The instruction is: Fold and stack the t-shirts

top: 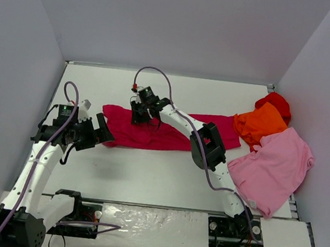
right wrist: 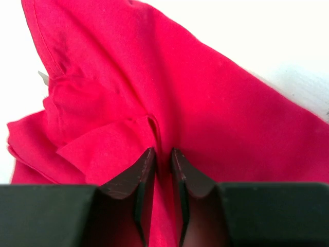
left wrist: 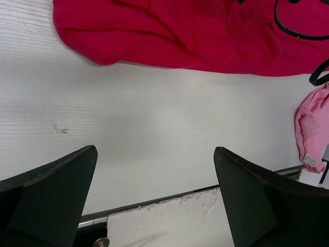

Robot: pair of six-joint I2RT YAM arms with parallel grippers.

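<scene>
The crimson t-shirt [top: 146, 138], lying lengthwise across the bench [top: 146, 178], is being pinched by the right pincer [top: 140, 118], the wide-open left pincer [top: 103, 132] being held beside its left end.

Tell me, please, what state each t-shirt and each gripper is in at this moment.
crimson t-shirt, lying in a long rumpled band, one fold pinched.
light pink t-shirt, spread loosely, unfolded.
orange t-shirt, crumpled, unfolded.
red t-shirt, bunched, partly hidden behind the orange one.
left gripper, open, holding nothing.
right gripper, shut on a fold of the crimson t-shirt.
</scene>
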